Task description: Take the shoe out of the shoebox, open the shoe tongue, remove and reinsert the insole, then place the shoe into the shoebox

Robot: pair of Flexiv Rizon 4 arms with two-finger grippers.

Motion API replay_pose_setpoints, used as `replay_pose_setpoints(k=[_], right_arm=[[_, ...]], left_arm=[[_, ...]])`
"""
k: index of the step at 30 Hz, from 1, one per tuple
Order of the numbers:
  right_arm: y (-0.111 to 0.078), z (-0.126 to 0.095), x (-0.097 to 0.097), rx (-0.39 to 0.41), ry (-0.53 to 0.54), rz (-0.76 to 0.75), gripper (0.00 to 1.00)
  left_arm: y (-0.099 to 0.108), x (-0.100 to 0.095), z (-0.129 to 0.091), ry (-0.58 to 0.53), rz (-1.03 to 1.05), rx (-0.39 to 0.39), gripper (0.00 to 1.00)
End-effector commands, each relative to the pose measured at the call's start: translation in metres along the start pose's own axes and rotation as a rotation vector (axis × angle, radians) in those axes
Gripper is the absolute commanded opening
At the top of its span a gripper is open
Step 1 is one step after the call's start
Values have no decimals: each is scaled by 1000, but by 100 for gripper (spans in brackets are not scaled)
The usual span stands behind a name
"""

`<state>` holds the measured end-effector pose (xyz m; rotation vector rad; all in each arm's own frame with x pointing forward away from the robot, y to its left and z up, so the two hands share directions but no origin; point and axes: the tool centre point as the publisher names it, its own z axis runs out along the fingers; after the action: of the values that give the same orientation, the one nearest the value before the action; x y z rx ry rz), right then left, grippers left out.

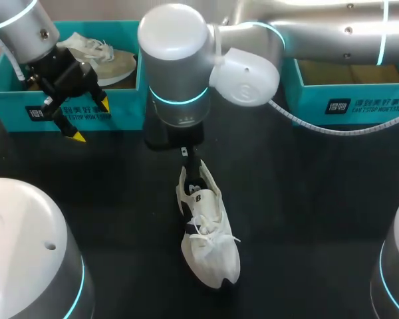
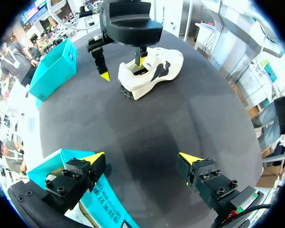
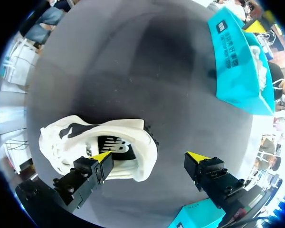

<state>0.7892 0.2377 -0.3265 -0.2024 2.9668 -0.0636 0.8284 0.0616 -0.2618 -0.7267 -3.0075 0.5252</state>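
Poised over the heel for the tongue-and-insole step

Holds the right tool (image 3: 149, 156) spread wide and gripping nothing above the white lace-up sneaker (image 1: 209, 232) on the black desk (image 1: 306, 199), one yellow tip inside the collar, probably to reach the insole. Parks the left tool (image 1: 90, 121), open and empty, by the teal cardboard shoebox (image 1: 6, 100).

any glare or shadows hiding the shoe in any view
Head view: the white shoe is evenly lit, no glare. Left wrist view: a soft shadow on the table stops short of it. Right wrist view: a darker patch lies beyond it, not on it.
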Motion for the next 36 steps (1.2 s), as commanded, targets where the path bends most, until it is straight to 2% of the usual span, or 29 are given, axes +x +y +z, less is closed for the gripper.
replay_pose_setpoints(k=[1, 10, 14, 34, 35, 36], right_arm=[[-1, 13, -3, -7, -3, 7, 100], [1, 41, -6, -25, -7, 20, 100], [1, 49, -8, -9, 1, 32, 100], [-9, 65, -8, -6, 31, 65, 100], [-9, 65, -8, -7, 33, 68, 96], [-9, 66, -8, -9, 34, 71, 77]], left_arm=[[0, 0, 0, 1, 0, -2, 100], [0, 0, 0, 1, 0, -2, 100], [0, 0, 0, 1, 0, -2, 100], [0, 0, 0, 1, 0, -2, 100], [0, 0, 0, 1, 0, -2, 100], [0, 0, 0, 1, 0, -2, 100]])
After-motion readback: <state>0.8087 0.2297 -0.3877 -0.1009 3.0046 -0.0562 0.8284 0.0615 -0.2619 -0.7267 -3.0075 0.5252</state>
